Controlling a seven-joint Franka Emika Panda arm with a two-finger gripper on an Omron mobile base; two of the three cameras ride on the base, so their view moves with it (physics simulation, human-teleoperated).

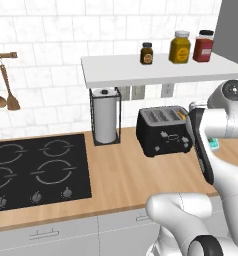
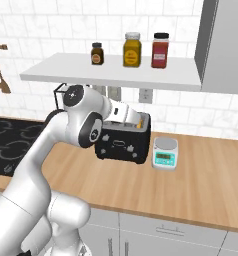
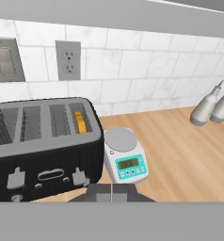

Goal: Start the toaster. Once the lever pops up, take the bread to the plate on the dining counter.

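The black four-slot toaster [image 3: 43,150] stands on the wall-side wood counter, also seen as the toaster [image 1: 163,131] and, half behind my arm, the toaster [image 2: 125,142]. The bread [image 3: 78,121] sits deep in its rightmost slot, only its orange-tan top edge showing; the bread [image 1: 181,115] is a small sliver. Two grey levers are on the toaster's front. My gripper [image 3: 111,193] is shut with nothing in it, hanging just in front of the toaster's right front corner, close to the right lever. The plate and the dining counter are out of view.
A small kitchen scale [image 3: 125,160] with a teal display stands right beside the toaster. A paper towel holder [image 1: 106,117] and black cooktop [image 1: 36,170] lie to the left. A white shelf [image 1: 156,70] with jars hangs overhead. Two grey bottles [image 3: 210,108] stand at the right.
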